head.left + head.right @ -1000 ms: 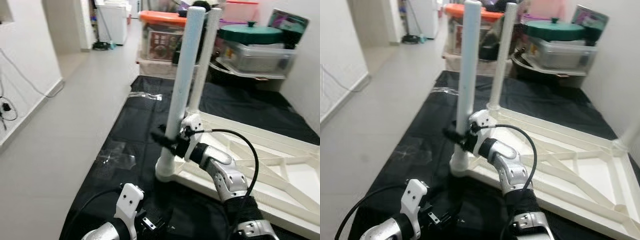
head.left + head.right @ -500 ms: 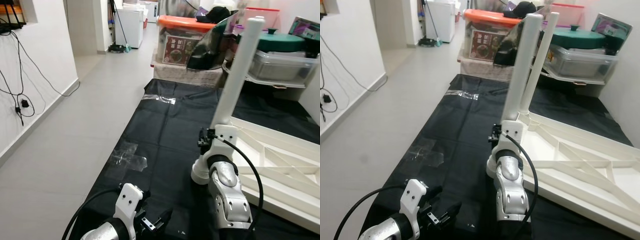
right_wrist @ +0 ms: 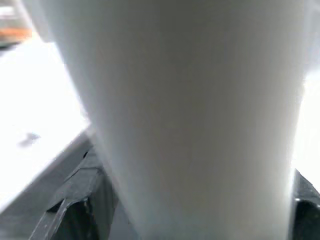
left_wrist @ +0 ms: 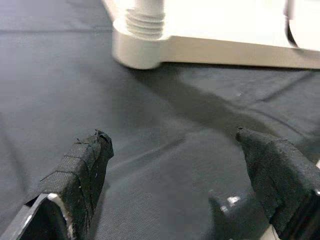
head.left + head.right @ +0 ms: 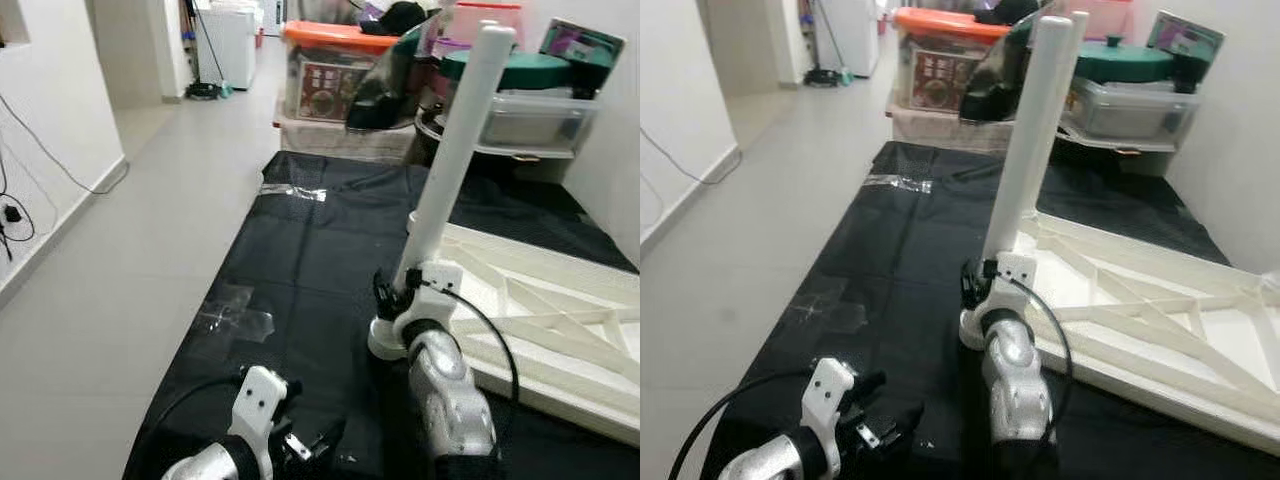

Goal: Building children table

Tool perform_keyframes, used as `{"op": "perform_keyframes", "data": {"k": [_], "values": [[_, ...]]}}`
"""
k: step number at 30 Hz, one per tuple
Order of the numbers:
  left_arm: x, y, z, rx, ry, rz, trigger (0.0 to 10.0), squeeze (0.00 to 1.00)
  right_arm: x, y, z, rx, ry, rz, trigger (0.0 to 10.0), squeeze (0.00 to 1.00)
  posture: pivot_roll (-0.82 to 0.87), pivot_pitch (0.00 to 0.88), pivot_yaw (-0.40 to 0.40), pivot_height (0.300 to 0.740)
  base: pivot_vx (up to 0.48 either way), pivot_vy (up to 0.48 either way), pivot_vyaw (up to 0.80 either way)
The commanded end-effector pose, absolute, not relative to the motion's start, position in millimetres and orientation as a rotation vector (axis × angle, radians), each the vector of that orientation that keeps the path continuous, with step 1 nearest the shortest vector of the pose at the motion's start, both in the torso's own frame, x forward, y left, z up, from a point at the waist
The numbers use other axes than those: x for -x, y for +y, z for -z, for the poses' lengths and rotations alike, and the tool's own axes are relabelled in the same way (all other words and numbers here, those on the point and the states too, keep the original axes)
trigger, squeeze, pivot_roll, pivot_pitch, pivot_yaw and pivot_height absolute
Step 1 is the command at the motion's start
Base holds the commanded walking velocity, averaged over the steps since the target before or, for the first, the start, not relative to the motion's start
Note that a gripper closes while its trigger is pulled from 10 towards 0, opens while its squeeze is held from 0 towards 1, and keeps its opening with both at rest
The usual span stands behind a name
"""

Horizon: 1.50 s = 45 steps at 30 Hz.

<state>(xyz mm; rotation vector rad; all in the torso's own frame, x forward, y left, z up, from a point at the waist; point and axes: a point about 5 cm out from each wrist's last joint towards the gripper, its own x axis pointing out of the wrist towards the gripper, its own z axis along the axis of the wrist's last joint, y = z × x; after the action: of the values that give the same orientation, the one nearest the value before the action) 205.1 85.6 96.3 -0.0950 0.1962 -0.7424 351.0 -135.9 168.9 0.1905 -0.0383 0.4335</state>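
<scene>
Table frame [image 5: 540, 300] upside down on black sheet [image 5: 300, 260], centre-right | two legs up; near leg [image 5: 445, 170] grasped low by right end effector [image 5: 388, 297] | left end effector [image 5: 305, 448] released, lower left | remaining corners likely unfinished

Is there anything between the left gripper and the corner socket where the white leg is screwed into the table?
Nothing visible does. The left gripper rests open on bare black sheet, and the stretch up to the corner socket holds no object. The right gripper already grips the white leg near its base.
</scene>
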Motion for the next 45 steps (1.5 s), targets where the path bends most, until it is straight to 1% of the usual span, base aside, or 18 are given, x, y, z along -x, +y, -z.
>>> {"op": "perform_keyframes", "data": {"k": [1, 11, 16, 17, 20, 21, 22, 24, 29, 34, 35, 36, 37, 38, 39, 40, 41, 45], "values": [[-205, 86, -91, 0.102, 0.224, 0.743, 10.0, 0.0, -351, -130, -170, -0.197, -0.02, -0.646, 10.0, 0.0, 0.23, 0.0, -0.091, 0.74, 0.0, 0.0, 0.0], [-206, 86, -91, 0.096, 0.223, 0.746, 10.0, 0.0, -344, -129, -173, -0.063, 0.128, -1.183, 10.0, 0.0, 0.25, 0.0, -0.101, 0.74, 0.0, 0.0, 0.0], [-206, 87, -92, 0.09, 0.218, 0.737, 10.0, 0.0, -346, -113, -174, -0.02, 0.182, -1.439, 10.0, 0.0, 0.26, 0.0, -0.105, 0.74, 0.0, 0.0, 0.0], [-206, 87, -92, 0.091, 0.218, 0.737, 10.0, 0.0, -346, -109, -175, -0.021, 0.186, -1.487, 8.5, 0.0, 0.26, 0.0, -0.104, 0.74, 0.0, 0.0, 0.0], [-206, 87, -92, 0.091, 0.218, 0.737, 10.0, 0.0, -346, -108, -175, -0.023, 0.187, -1.5, 8.5, 0.0, 0.26, 0.0, -0.104, 0.74, 0.0, 0.0, 0.0], [-206, 87, -92, 0.091, 0.218, 0.738, 10.0, 0.0, -346, -106, -174, -0.018, 0.189, -1.508, 2.5, 0.0, 0.26, 0.0, -0.103, 0.74, 0.0, 0.0, 0.0], [-206, 87, -91, 0.092, 0.219, 0.74, 10.0, 0.0, -345, -106, -173, -0.022, 0.191, -1.519, 0.0, 0.0, 0.26, 0.0, -0.099, 0.74, 0.0, 0.0, 0.0], [-206, 87, -91, 0.092, 0.22, 0.741, 10.0, 0.0, -344, -105, -171, -0.024, 0.192, -1.527, 0.0, 0.0, 0.26, 0.0, -0.099, 0.74, 0.0, 0.0, 0.0], [-206, 87, -91, 0.094, 0.221, 0.742, 10.0, 0.0, -349, -107, -166, -0.02, 0.11, -1.375, 0.0, 0.0, 0.26, 0.0, -0.101, 0.74, 0.0, 0.0, 0.0], [-206, 87, -91, 0.096, 0.222, 0.743, 10.0, 0.0, -358, -110, -158, -0.03, 0.077, -1.058, 0.0, 0.0, 0.25, 0.0, -0.094, 0.74, 0.0, 0.0, 0.0], [-206, 88, -91, 0.095, 0.222, 0.745, 10.0, 0.0, -363, -114, -155, -0.024, 0.064, -0.852, 0.0, 0.0, 0.24, 0.0, -0.089, 0.74, 0.0, 0.0, 0.0], [-206, 88, -91, 0.095, 0.222, 0.745, 10.0, 0.0, -363, -114, -155, -0.024, 0.064, -0.852, 0.0, 0.0, 0.24, 0.0, -0.089, 0.74, 0.0, 0.0, 0.0], [-206, 89, -91, 0.094, 0.223, 0.747, 10.0, 0.0, -367, -122, -152, -0.029, 0.056, -0.615, 0.0, 0.0, 0.24, 0.0, -0.087, 0.74, 0.0, 0.0, 0.0], [-206, 89, -91, 0.094, 0.223, 0.747, 10.0, 0.0, -367, -122, -152, -0.029, 0.056, -0.615, 0.0, 0.0, 0.24, 0.0, -0.087, 0.74, 0.0, 0.0, 0.0], [-206, 89, -91, 0.093, 0.224, 0.749, 10.0, 0.0, -365, -135, -147, -0.046, 0.07, -0.359, 0.0, 0.0, 0.24, 0.0, -0.085, 0.74, 0.0, 0.0, 0.0], [-206, 89, -91, 0.093, 0.224, 0.749, 10.0, 0.0, -365, -135, -147, -0.046, 0.07, -0.359, 0.0, 0.0, 0.24, 0.0, -0.085, 0.74, 0.0, 0.0, 0.0], [-206, 89, -91, 0.092, 0.224, 0.749, 10.0, 0.0, -359, -145, -143, -0.046, 0.074, -0.163, 0.0, 0.0, 0.24, 0.0, -0.088, 0.74, 0.0, 0.0, 0.0], [-206, 90, -91, 0.09, 0.222, 0.742, 10.0, 0.0, -342, -150, -137, -0.087, 0.091, 0.08, 0.0, 0.0, 0.24, 0.0, -0.09, 0.74, 0.0, 0.0, 0.0]]}}
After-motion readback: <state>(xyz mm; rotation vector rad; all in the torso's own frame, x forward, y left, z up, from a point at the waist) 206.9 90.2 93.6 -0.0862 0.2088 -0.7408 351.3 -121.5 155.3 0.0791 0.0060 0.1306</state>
